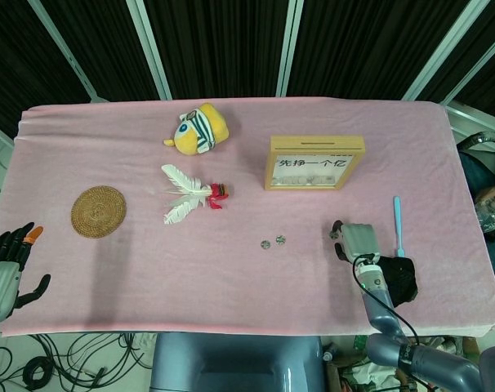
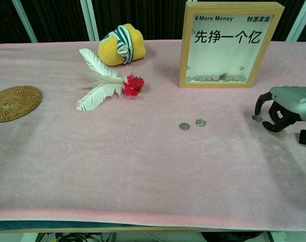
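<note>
Our right hand (image 2: pixel 287 106) arches, fingers curled, over a lone coin (image 2: pixel 256 118), not yet pinching it; we judge a gentle fingertip pinch works best

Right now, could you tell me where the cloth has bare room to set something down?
Bare: the front strip below the woven coaster and two coins. Crowded: around the feathers, plush toy and coin frame; right hand arches over a coin.

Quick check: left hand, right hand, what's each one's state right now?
Left hand: open, holds nothing, over the table's left front corner.
Right hand: fingers arched over a coin; grip cannot be told.
</note>
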Robot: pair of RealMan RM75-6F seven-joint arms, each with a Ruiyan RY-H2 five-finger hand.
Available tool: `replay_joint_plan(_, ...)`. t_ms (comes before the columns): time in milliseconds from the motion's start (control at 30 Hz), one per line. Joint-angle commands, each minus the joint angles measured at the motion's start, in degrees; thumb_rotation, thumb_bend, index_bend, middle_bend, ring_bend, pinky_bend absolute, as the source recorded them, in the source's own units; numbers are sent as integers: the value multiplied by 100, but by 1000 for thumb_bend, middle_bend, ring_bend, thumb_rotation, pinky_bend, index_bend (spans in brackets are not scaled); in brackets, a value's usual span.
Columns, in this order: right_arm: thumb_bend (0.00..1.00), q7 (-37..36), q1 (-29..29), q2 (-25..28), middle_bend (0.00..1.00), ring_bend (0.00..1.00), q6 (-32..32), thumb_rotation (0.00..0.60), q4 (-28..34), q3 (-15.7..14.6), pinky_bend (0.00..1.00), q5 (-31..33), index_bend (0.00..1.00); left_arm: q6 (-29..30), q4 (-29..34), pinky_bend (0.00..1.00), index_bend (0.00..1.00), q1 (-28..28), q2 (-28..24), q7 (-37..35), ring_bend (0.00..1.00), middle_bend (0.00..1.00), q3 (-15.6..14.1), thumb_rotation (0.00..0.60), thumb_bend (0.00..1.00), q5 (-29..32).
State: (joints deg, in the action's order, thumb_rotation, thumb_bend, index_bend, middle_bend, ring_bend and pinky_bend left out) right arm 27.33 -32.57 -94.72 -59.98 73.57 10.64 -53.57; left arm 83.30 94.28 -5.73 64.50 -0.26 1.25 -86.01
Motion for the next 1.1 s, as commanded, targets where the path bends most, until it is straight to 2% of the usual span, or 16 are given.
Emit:
replay_joint_plan(33,382,-2,-1,-5,786,844,4,600,-3,2,844,-2,392,-2,-2,0,24,1,1,0,0,0,-2,600,356,2)
replay_joint_plan(1100,383,-14,-28,-90,786,844,122,600,-138,21,844,27,394,-5,-11,0,24,-1,5,7,0,0,2,600,356,6)
